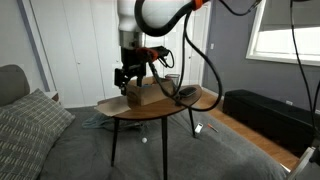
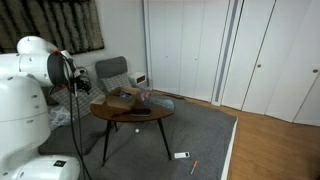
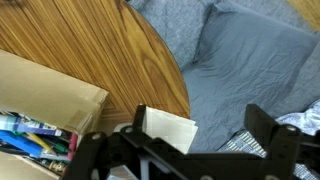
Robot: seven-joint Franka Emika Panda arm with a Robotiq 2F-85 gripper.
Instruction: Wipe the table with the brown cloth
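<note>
The oval reddish-brown table (image 1: 200, 103) stands on thin black legs in both exterior views (image 2: 160, 113); its top fills the upper left of the wrist view (image 3: 90, 50). The pale tan cloth (image 3: 166, 131) lies at the table's rim, well below my fingers, partly hidden by the gripper body. My gripper (image 3: 200, 116) is open with the fingers wide apart, above the rim. It hovers well above the table's end beside the box in an exterior view (image 1: 127, 79).
A tan cardboard box (image 3: 45, 92) holding pens stands on the table next to the gripper (image 1: 142, 98) (image 2: 120, 100). Dark items (image 1: 184, 94) lie on the table's other end. A grey cushion (image 3: 250, 50) and a sofa (image 1: 30, 125) are beside the table.
</note>
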